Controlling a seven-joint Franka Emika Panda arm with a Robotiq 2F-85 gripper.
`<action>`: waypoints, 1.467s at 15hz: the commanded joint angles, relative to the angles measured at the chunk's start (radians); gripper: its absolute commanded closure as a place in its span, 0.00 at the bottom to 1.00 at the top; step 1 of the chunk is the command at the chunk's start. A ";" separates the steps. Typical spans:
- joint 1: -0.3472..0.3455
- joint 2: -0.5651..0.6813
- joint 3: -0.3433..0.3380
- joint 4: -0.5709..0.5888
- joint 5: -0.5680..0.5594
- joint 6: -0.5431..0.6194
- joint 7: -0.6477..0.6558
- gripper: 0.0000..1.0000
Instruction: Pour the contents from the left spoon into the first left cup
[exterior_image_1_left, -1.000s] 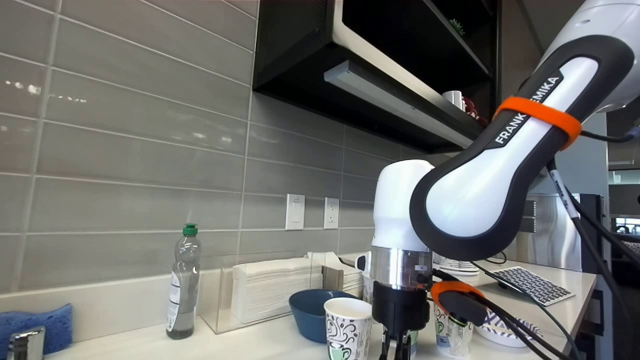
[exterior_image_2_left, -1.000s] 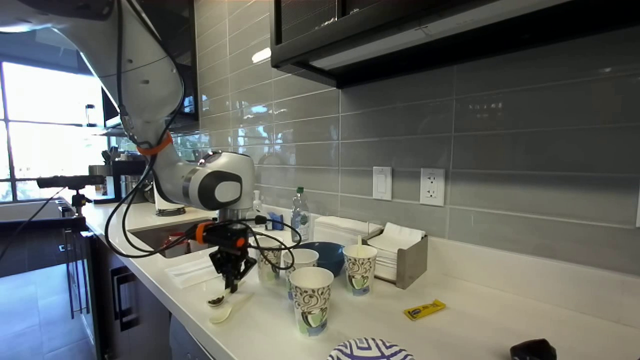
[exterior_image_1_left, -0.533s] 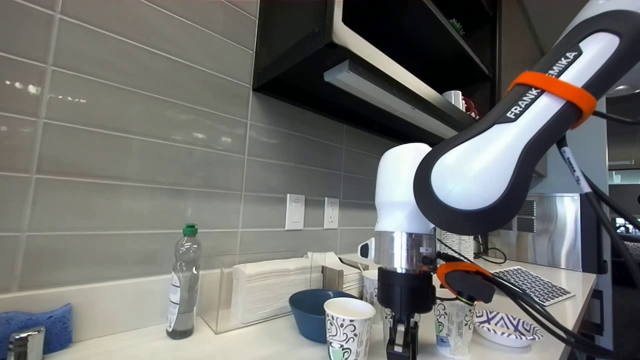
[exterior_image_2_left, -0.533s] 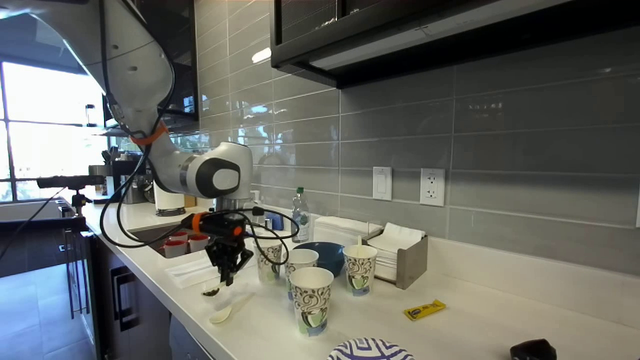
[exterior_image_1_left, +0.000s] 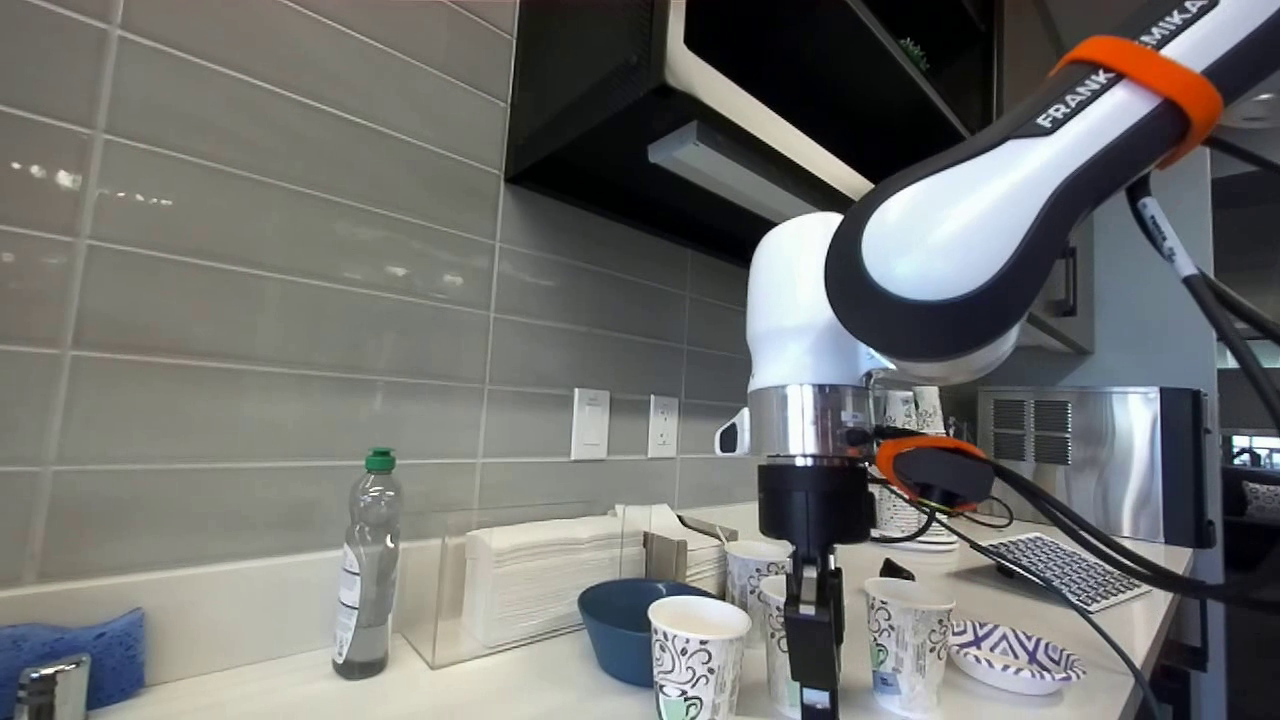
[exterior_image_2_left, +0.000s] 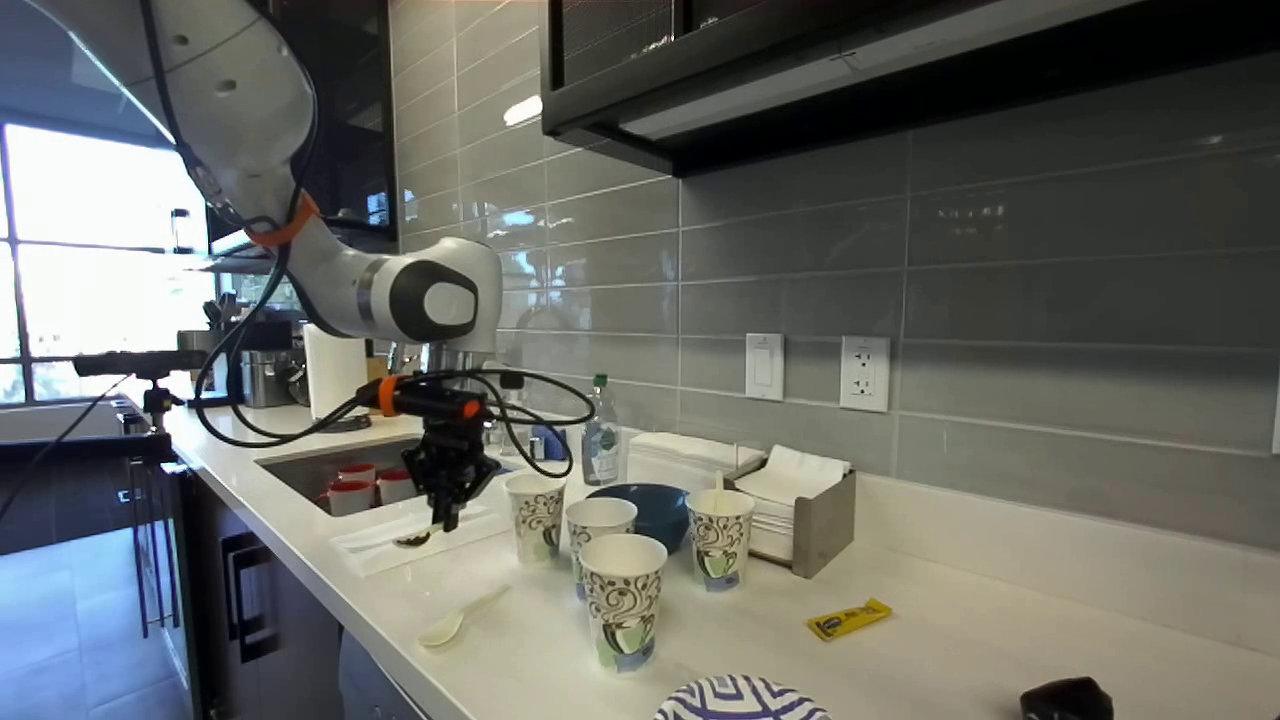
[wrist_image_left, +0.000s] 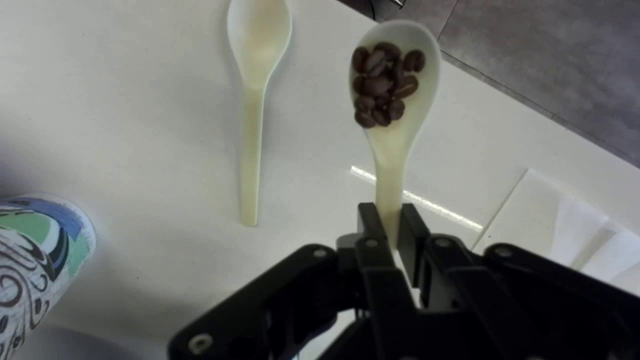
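My gripper (wrist_image_left: 390, 220) is shut on the handle of a pale spoon whose bowl holds several dark brown beans. The spoon (exterior_image_2_left: 413, 539) is roughly level above the counter in an exterior view, with the gripper (exterior_image_2_left: 447, 522) pointing down. In an exterior view the gripper (exterior_image_1_left: 817, 690) hides the spoon. The first left cup (exterior_image_2_left: 537, 517), white paper with dark swirls, stands upright beside the dark blue bowl; it also shows in an exterior view (exterior_image_1_left: 695, 655). The gripper is above and apart from it. What is inside the cup is hidden.
Another pale spoon (wrist_image_left: 254, 100) lies on the counter, its bowl without beans. More patterned cups (exterior_image_2_left: 600, 520), (exterior_image_2_left: 625, 600), (exterior_image_2_left: 720, 540) stand near the blue bowl (exterior_image_2_left: 655, 510). A white napkin (exterior_image_2_left: 370, 550) lies by the sink (exterior_image_2_left: 300, 475). A dish soap bottle (exterior_image_2_left: 600, 440) stands behind.
My gripper has risen from near the counter with the bean-filled spoon in its fingers, moving up and slightly toward the sink. The cups and the other spoon have not moved.
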 joint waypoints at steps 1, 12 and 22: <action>0.008 -0.031 -0.005 0.048 -0.001 -0.086 -0.012 0.97; -0.004 -0.012 -0.021 0.224 -0.017 -0.212 -0.042 0.97; -0.018 0.144 -0.048 0.412 0.018 -0.152 -0.150 0.97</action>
